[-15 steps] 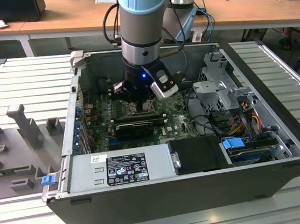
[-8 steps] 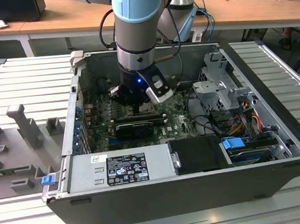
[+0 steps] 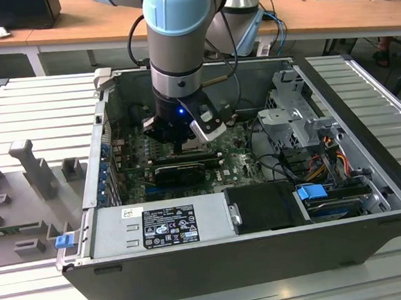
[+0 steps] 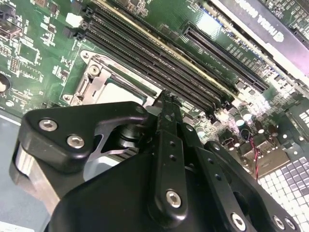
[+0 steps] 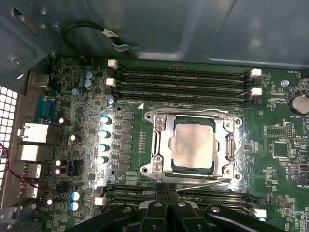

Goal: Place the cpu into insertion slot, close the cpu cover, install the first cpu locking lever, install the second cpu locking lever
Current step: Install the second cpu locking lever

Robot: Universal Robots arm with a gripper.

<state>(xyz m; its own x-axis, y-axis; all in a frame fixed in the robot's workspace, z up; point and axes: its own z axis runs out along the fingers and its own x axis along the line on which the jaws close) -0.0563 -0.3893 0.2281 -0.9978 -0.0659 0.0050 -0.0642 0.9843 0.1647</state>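
In the first wrist view the cpu (image 5: pixel 194 144) lies flat in the insertion slot (image 5: pixel 172 145) on the green motherboard. The silver cpu cover (image 5: pixel 161 145) is down around it, its square opening framing the chip. A thin wire locking lever (image 5: pixel 198 181) runs along the socket edge nearest the gripper. My gripper (image 5: pixel 166 186) is shut, its fingertips together at one end of that lever. In the second wrist view the shut gripper (image 4: pixel 166 96) hides part of the cover (image 4: pixel 96 72) and the cpu (image 4: pixel 123 89). In the exterior view the gripper (image 3: pixel 185 148) is low inside the open computer case.
Long black memory slots (image 5: pixel 183 82) run on both sides of the socket. A row of capacitors (image 5: pixel 103 140) stands beside it. The black graphics card (image 3: pixel 181 171) lies close by, with the power supply (image 3: pixel 165 226), a drive cage (image 3: pixel 295 118) and cables around it.
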